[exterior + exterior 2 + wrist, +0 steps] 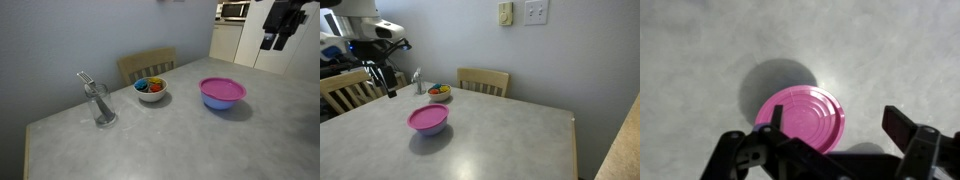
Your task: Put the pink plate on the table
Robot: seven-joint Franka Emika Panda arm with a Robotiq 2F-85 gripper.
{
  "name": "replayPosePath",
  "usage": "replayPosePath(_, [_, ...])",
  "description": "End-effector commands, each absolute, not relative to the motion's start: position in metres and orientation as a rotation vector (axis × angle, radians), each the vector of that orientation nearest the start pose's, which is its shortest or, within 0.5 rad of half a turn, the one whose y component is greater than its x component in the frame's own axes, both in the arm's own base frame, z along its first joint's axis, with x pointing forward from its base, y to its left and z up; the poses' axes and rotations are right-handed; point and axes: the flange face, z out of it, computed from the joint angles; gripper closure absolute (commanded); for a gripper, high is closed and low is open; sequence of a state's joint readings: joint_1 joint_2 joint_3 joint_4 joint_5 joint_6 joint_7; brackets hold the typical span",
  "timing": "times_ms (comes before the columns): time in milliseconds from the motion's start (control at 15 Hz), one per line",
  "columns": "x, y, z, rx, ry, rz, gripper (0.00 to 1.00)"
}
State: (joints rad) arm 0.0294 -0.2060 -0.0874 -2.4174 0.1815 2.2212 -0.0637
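The pink plate (222, 88) lies upside down as a lid on the periwinkle-blue bowl (223, 103) on the grey table (180, 140). Both exterior views show it (428, 117). In the wrist view the plate (805, 117) is below the camera, its ribbed underside facing up. My gripper (278, 40) is open and empty. It hangs well above the table and off to one side of the plate (388, 88). Its two dark fingers (838, 125) frame the plate's right half from above.
A small white bowl of colourful pieces (151, 90) and a glass holding a metal utensil (102, 105) stand near the table's back edge. A wooden chair (147, 65) stands behind them and another chair (345, 90) at the side. Cabinets (240, 40) are beyond.
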Motion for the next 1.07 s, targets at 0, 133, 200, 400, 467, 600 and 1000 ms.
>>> replayPosePath(0, [0.512, 0.003, 0.363, -3.029, 0.061, -0.014, 0.0])
replayPosePath(133, [0.53, 0.021, 0.337, -3.036, 0.021, 0.03, 0.0])
replayPosePath(200, [0.506, 0.01, 0.361, -3.02, 0.05, 0.003, 0.0])
replayPosePath(400, [0.513, 0.016, 0.349, -3.022, 0.04, 0.028, 0.0])
replayPosePath(467, [0.512, 0.015, 0.353, -3.021, 0.043, 0.017, 0.0])
replayPosePath(600, [0.512, 0.012, 0.36, -3.021, 0.049, -0.002, 0.0])
replayPosePath(1000, [0.548, 0.027, 0.326, -3.005, 0.032, -0.002, 0.0])
